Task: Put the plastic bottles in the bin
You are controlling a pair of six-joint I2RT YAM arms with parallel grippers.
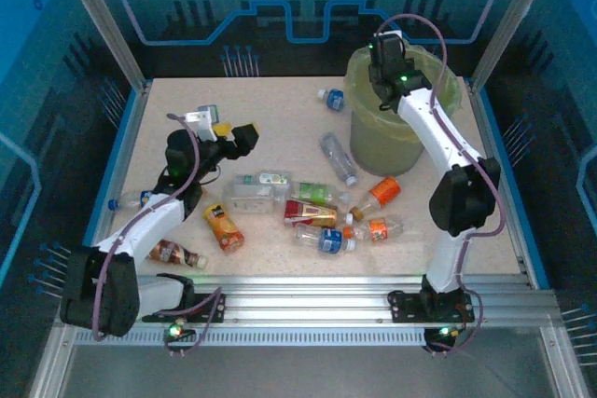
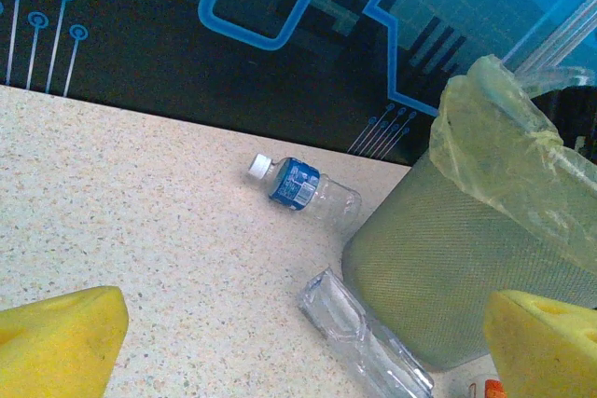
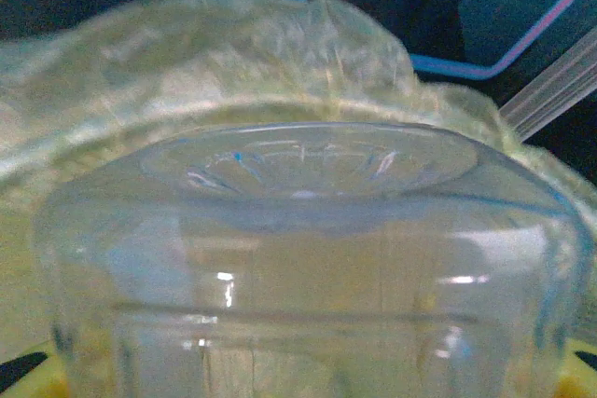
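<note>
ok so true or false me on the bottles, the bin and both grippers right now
1. The right gripper holds a clear bottle above the bin. True.
2. The left gripper is shut on a bottle. False: it is open and empty.
3. A blue-labelled bottle lies on the table by the bin. True.
4. The bin lies on its side. False: it stands upright.
5. Every bottle is binned. False: many bottles lie on the table.
</note>
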